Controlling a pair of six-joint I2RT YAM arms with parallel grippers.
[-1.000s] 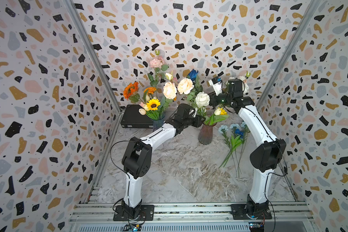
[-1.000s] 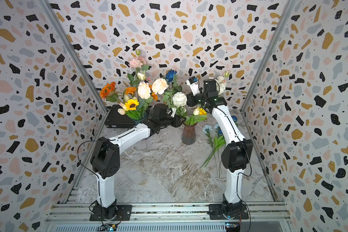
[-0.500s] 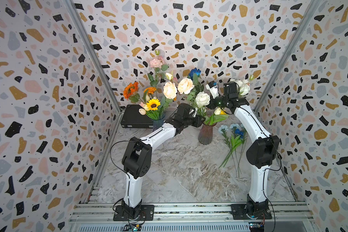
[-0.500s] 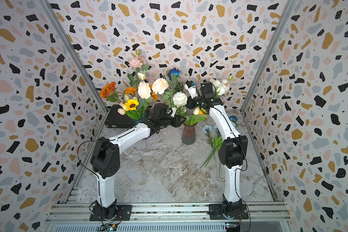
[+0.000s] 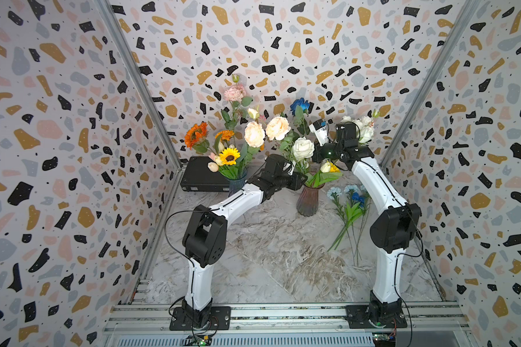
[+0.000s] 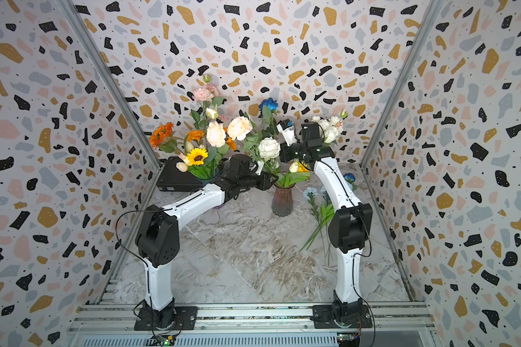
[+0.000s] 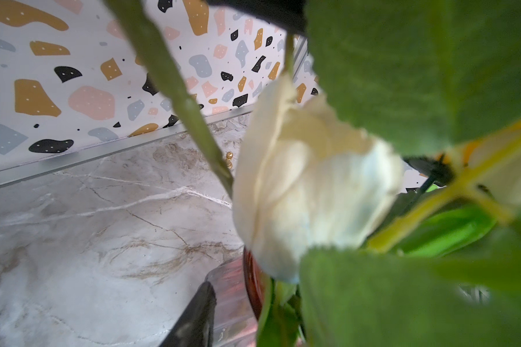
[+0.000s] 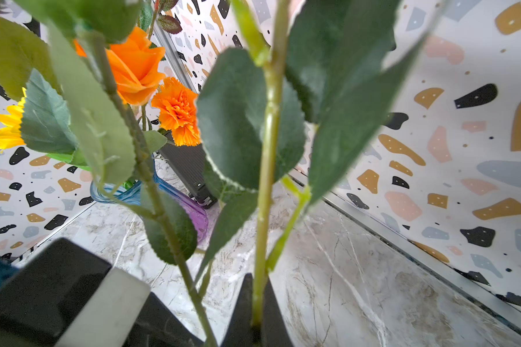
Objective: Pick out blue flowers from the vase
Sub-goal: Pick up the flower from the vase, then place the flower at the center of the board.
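Green stem (image 8: 266, 150) now sits pinched in the right gripper (image 8: 257, 303). A second ago its jaws stood apart beside the bouquet; since then they have come in and closed tight on it. In both top views that gripper is up among the leaves just under the deep blue rose (image 5: 300, 105), which still stands in the reddish glass vase (image 5: 309, 201). I'd judge this to be that rose's stem, though the foliage hides the join.

The left gripper (image 5: 298, 181) hasn't budged. It sits at the neck of the vase, and with leaves over it I can't tell whether it clamps the glass or only rests there.

Several blue flowers (image 5: 348, 199) already lie on the desk (image 5: 268, 255) beside the vase. With the hold made, a straight lift should free the rose, provided its leaves don't drag the white rose (image 5: 303, 148) along.
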